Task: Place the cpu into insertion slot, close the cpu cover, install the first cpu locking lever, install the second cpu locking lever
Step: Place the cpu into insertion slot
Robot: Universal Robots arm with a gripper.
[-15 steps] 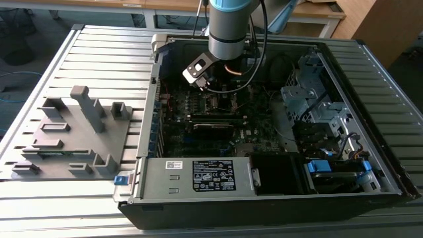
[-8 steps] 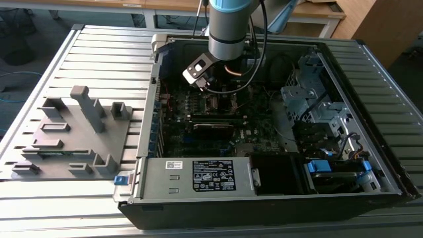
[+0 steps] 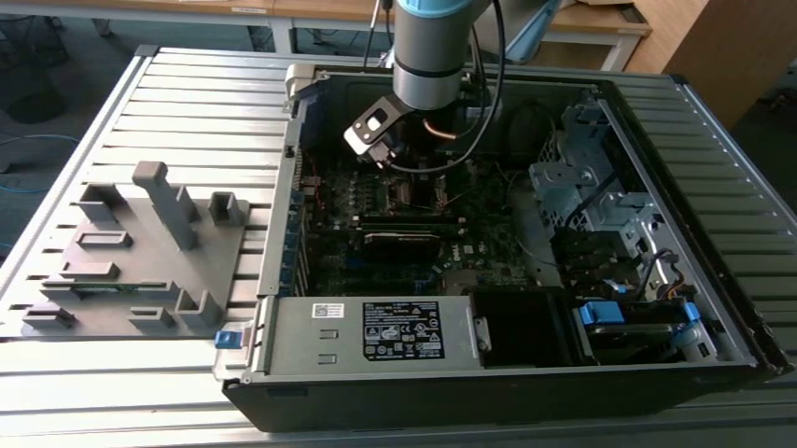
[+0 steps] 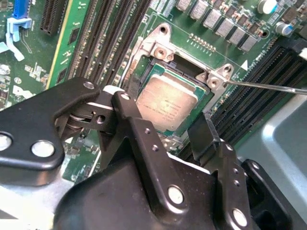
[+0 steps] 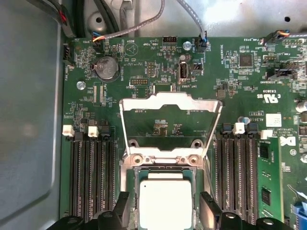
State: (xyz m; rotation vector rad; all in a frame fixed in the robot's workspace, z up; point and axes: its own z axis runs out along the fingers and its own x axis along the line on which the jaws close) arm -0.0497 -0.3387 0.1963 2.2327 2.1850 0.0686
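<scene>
Hovering over the socket, cpu seated, cover up

The gripper (image 5: 165, 213) is open, its fingers (image 5: 123, 207) spread to either side of the cpu (image 5: 165, 199), which lies flat in the socket. Whether they touch its edges is unclear. The cpu cover (image 5: 170, 103) stands swung back. The frame edge cuts off the cpu's near side, and in the exterior view the arm (image 3: 430, 56) blocks the socket.

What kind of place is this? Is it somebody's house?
Probably not a house: it looks like a robot lab or workshop. A robot arm reaches into an open computer case lying on a slatted metal table, with wooden desks behind.
</scene>
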